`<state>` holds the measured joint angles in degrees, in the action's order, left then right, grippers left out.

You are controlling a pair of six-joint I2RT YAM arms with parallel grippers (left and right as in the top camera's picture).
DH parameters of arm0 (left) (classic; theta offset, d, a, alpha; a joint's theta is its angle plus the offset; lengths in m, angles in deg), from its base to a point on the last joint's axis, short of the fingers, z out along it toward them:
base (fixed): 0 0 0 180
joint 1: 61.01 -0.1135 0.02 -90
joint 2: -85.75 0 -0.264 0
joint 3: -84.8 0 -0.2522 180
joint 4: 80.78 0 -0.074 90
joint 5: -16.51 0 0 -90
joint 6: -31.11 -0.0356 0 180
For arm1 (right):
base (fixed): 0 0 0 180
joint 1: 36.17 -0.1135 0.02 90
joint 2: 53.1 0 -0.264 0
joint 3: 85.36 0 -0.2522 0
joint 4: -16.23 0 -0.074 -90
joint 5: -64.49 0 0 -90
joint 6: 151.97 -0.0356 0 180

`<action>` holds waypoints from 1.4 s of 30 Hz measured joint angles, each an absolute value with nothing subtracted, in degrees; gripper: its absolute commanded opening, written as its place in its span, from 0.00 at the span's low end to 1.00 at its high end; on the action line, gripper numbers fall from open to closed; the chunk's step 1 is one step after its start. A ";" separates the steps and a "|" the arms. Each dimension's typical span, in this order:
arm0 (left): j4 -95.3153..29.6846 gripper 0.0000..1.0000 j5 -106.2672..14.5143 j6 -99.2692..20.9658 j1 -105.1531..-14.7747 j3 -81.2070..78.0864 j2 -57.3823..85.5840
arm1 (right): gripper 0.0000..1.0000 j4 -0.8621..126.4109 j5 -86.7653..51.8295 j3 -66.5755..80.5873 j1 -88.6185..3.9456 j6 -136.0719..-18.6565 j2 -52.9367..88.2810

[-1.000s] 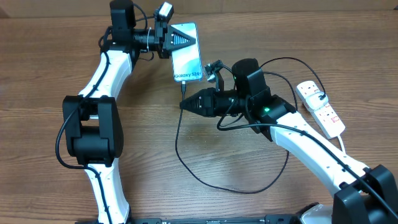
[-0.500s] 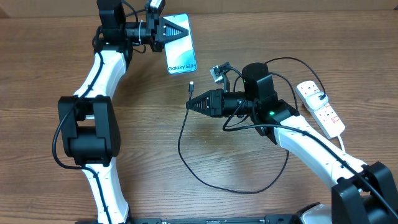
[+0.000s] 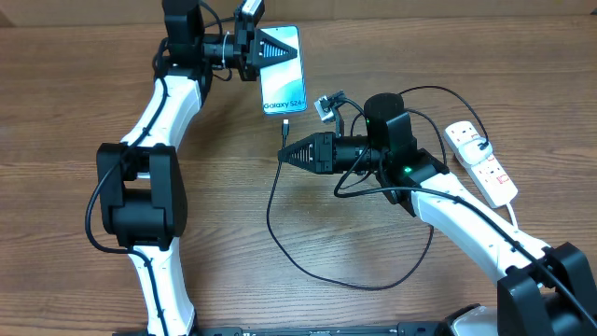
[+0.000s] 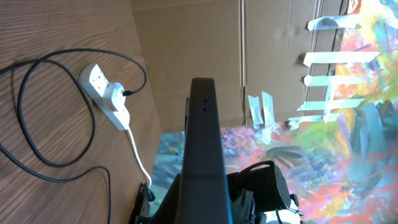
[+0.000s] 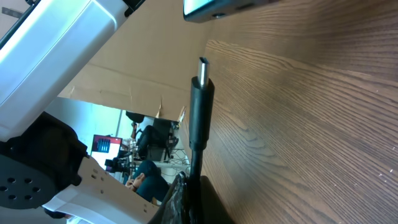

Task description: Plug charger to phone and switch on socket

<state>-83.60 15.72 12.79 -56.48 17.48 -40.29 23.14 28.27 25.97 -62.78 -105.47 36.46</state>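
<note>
**Right gripper** (image 3: 283, 155): jaws pinched on the charger (image 3: 270, 217) just behind its connector tip (image 3: 285, 129). In the right wrist view the short stem and tip (image 5: 200, 93) stand straight out beyond the fingers.

**Left gripper** (image 3: 293, 56): clamped across the upper part of the phone (image 3: 283, 89), holding it off the wooden table (image 3: 215, 233). The "Galaxy S24+" screen faces up and the lower short edge is turned toward the right arm. From the left wrist the phone shows only as a dark edge (image 4: 202, 143).

**Charger, remainder**: black cable runs in a loose loop over the table, then up and over toward the socket.

**Socket** (image 3: 482, 161): white power strip at the right side of the table, well apart from both grippers. A white plug (image 4: 114, 103) is seated in it. Switch position cannot be read.

**Step in hand**: mating connector to phone. The tip sits just below the phone's bottom edge (image 5: 227, 7), apart from it and not inserted.

**Next move calls for**: squaring the tip with the port along the phone's long axis, then a short straight push while the left grip braces the phone. The socket switch looks left for afterward.
</note>
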 measured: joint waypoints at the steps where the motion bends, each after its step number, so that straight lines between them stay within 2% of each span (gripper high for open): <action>1: -83.60 0.04 15.72 12.79 -56.41 17.48 -40.29 | 0.04 23.16 28.27 25.97 -62.76 -105.49 36.46; 42: -83.60 0.04 15.72 12.79 -54.34 17.48 -40.29 | 0.04 22.26 28.29 25.97 -61.34 -106.37 36.46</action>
<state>-83.60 15.72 12.79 -54.34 17.48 -40.29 22.26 28.29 25.97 -61.34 -106.37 36.46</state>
